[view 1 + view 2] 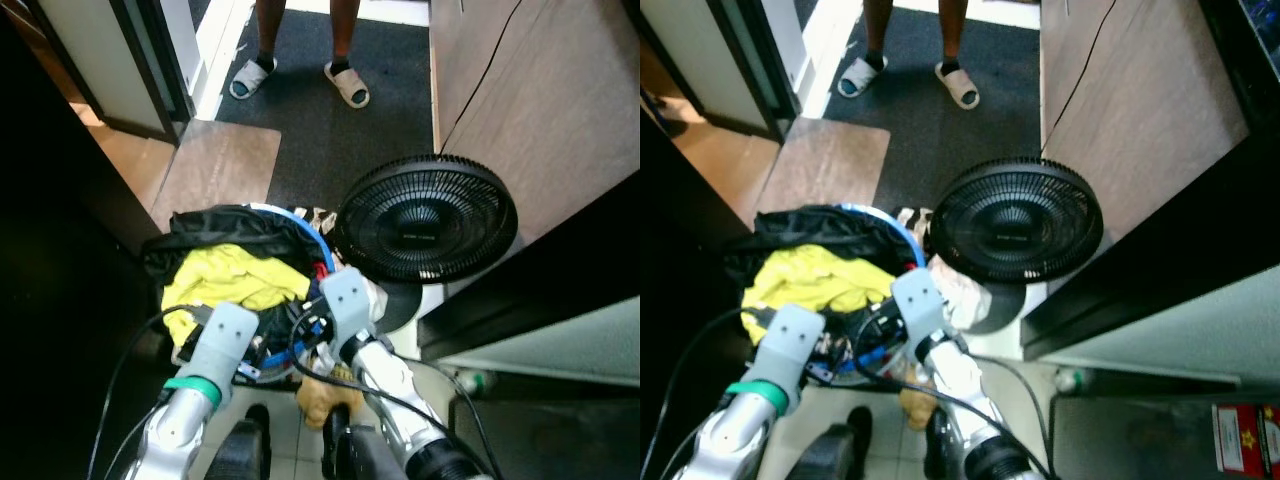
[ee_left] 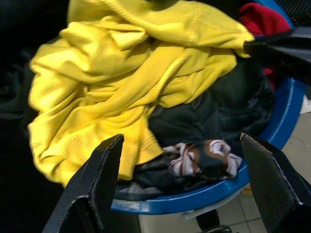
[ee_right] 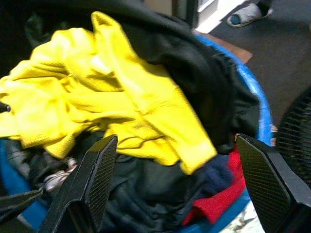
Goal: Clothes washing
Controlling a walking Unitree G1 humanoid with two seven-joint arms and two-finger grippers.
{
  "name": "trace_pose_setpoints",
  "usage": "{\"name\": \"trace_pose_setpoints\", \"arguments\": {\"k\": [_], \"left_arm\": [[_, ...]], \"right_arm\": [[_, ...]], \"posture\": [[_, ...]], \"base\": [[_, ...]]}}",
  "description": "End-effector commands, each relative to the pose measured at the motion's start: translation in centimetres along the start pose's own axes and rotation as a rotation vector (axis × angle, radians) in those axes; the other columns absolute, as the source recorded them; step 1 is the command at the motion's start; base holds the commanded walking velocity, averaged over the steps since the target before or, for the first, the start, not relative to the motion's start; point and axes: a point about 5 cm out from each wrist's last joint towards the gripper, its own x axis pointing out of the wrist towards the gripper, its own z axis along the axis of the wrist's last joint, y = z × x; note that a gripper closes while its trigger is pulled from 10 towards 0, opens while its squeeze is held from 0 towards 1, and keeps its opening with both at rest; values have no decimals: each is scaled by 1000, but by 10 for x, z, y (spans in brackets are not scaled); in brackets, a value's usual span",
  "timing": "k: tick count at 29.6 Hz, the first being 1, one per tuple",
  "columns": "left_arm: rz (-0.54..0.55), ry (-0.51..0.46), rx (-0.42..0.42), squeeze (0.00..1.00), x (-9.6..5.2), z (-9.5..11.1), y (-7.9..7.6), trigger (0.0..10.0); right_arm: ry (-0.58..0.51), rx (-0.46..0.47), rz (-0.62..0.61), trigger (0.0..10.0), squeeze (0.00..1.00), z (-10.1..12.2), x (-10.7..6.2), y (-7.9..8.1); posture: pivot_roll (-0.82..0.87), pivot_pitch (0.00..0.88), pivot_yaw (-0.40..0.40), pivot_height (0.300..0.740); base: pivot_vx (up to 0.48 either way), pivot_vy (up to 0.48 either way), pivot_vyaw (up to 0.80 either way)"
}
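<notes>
No text is legible; the fan's [image 1: 425,218] hub label is too blurred to read.

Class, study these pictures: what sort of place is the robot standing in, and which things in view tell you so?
Probably a narrow passage or utility corner of a home. A blue basin heaped with laundry, a yellow garment on top, sits on the floor beside a black floor fan, and a person in slippers stands on dark carpet beyond.

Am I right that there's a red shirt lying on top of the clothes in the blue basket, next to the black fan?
Not quite: the shirt on top is yellow, as the left eye view shows. Red cloth only peeks out lower in the pile. The rest holds: the clothes sit in the blue basket, beside the black fan.
</notes>
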Motion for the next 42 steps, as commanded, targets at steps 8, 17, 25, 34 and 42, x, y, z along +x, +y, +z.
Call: {"name": "trace_pose_setpoints", "arguments": {"k": [8,17,25,34,42], "left_arm": [[28,65,5,0,-16,-12,2,10000],[41,99,13,0,-28,-16,6,10000],[51,112,16,0,-31,-16,9,10000],[56,112,18,0,-30,-15,10,10000],[56,108,16,0,-24,-14,12,10000]], "right_arm": [[124,14,29,10000,0,-26,-7,8],[273,3,3,10000,0,-52,-16,-1],[379,-37,46,10000,0,-60,-15,-3],[291,-26,-24,10000,0,-46,-6,-12],[30,11,-270,10000,0,-5,-8,-65]], "posture": [[281,461,-37,740],[306,493,-25,740],[315,483,-26,740],[312,468,-26,740],[289,420,-19,740]], "base": [[0,0,0],[0,0,0],[0,0,0],[0,0,0],[0,0,0]]}}
